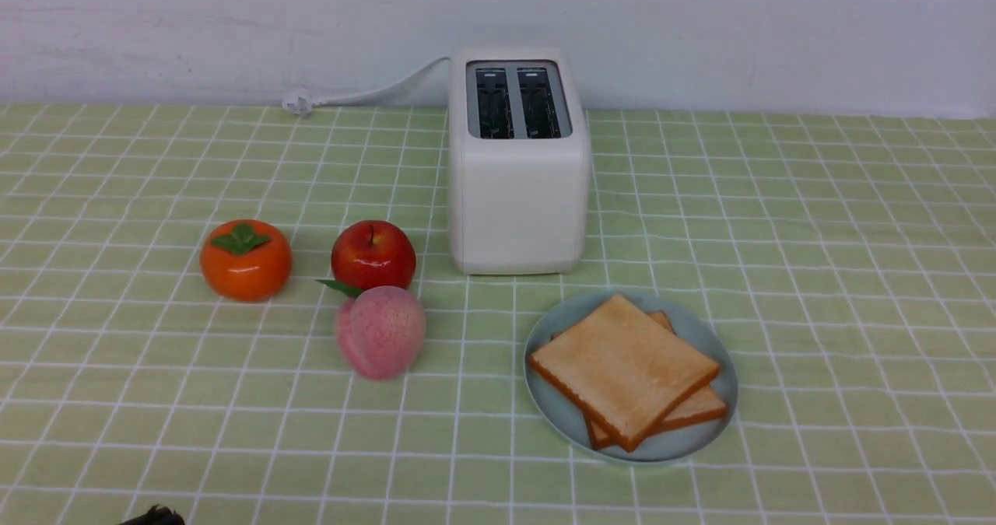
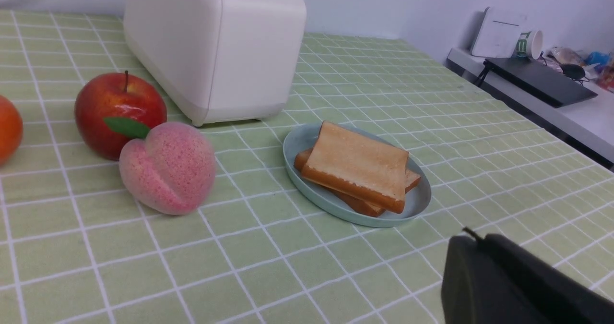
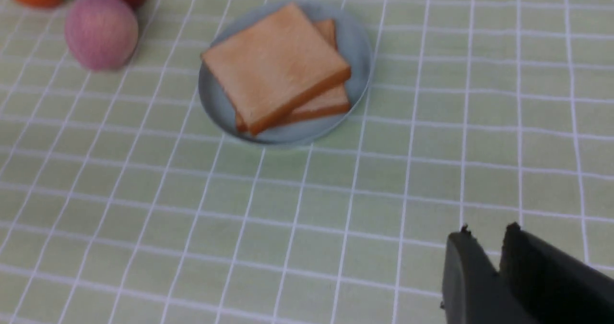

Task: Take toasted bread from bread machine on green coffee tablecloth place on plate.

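The green coffee tablecloth (image 1: pixel 817 237) lies open to the right of and in front of the plate. The bread machine (image 1: pixel 517 206) stands at the back. Just in front of it, the plate (image 1: pixel 556 410) holds both slices of toasted bread (image 1: pixel 622 365), stacked askew, corners near its rim. The left gripper (image 2: pixel 475 237) is clenched and empty. The right gripper (image 3: pixel 487 232) has its jaws narrowly parted, grasping nothing.

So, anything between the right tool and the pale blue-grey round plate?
Nothing: only bare yellow-green gridded tablecloth between the right tool and the pale blue-grey round plate, seen in the right wrist view.
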`<action>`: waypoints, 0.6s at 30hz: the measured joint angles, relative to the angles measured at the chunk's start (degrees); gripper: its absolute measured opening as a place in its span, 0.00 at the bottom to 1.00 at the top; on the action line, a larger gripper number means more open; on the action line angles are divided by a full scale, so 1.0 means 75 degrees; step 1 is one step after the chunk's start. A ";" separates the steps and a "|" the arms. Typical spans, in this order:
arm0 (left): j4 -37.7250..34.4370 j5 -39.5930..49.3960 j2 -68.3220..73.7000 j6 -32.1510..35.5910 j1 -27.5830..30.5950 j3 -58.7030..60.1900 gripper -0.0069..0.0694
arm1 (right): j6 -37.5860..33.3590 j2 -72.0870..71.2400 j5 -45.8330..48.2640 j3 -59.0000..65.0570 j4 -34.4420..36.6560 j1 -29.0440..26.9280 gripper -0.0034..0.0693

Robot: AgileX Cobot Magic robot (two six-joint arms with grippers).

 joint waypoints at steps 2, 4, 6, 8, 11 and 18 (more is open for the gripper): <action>0.0000 0.0000 0.0000 0.0000 0.0000 0.0000 0.10 | 0.0059 -0.0333 -0.0238 0.0292 -0.0008 0.0000 0.20; 0.0000 0.0000 0.0000 0.0000 0.0000 0.0000 0.10 | 0.0106 -0.0678 -0.0371 0.0586 -0.0029 0.0000 0.21; 0.0000 0.0000 0.0000 0.0000 0.0000 0.0000 0.10 | 0.0112 -0.0872 -0.0344 0.0748 -0.0029 0.0000 0.21; 0.0000 0.0000 0.0000 0.0000 0.0000 0.0000 0.11 | 0.0115 -0.0949 -0.0277 0.0828 -0.0036 0.0000 0.21; 0.0000 0.0000 0.0000 0.0000 0.0000 0.0000 0.11 | 0.0131 -0.0963 -0.0120 0.0903 -0.0036 0.0000 0.22; 0.0000 0.0000 0.0000 0.0000 0.0000 0.0000 0.12 | 0.0140 -0.1052 -0.0681 0.1184 -0.0558 0.0000 0.21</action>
